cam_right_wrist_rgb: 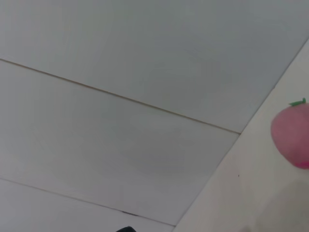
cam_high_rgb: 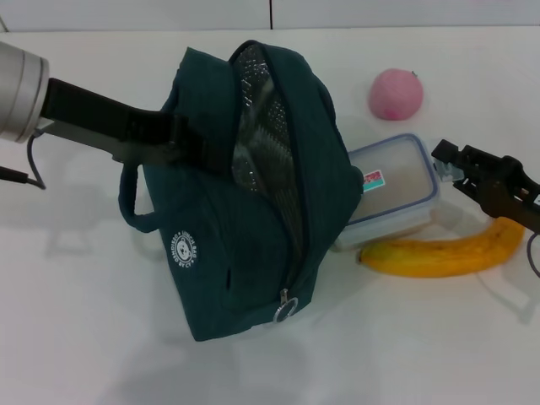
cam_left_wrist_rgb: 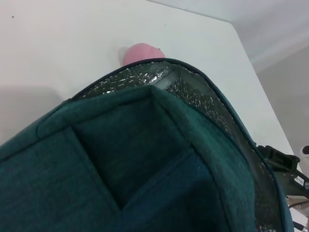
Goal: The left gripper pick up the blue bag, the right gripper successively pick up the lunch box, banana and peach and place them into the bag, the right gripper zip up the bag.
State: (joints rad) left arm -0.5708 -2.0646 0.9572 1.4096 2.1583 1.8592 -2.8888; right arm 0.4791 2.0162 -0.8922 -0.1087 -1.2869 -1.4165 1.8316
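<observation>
Item 1, bag (cam_high_rgb: 245, 219): teal fabric, on white table (cam_high_rgb: 101, 337), tipped toward robot's right, mouth part open w/ foil lining showing. Zip pull ring (cam_high_rgb: 287, 307) hangs at the near end.

Item 2, left gripper (cam_high_rgb: 173, 145): at bag's upper left side by a handle. Appears to have hold of the fabric or strap there, but fingers are hidden, so how far they're closed can't be told. Left wrist view shows mostly bag top and lining.

Item 3, right gripper (cam_high_rgb: 449, 162): near the right end of the box, above the banana's far end. Holds nothing; fingers partly open, whether closing not clear.

Item 4, box (cam_high_rgb: 392, 187): clear, blue-rimmed lid, on table touching or just beside bag's right side.

Item 5, banana (cam_high_rgb: 443, 251): lies in front of box, close to it.

Item 6, peach (cam_high_rgb: 396, 94): behind box, apart from it.

Risks, as judged:
- Mouth is narrow and slanted; box may catch on the rim and not drop in.
- Bag leans on box; lifting box could let bag slump or swing if left hold is weak.
- Gripper descending on box may nudge banana, which could roll.
- Smooth lid may slip if pinched off-centre.
</observation>
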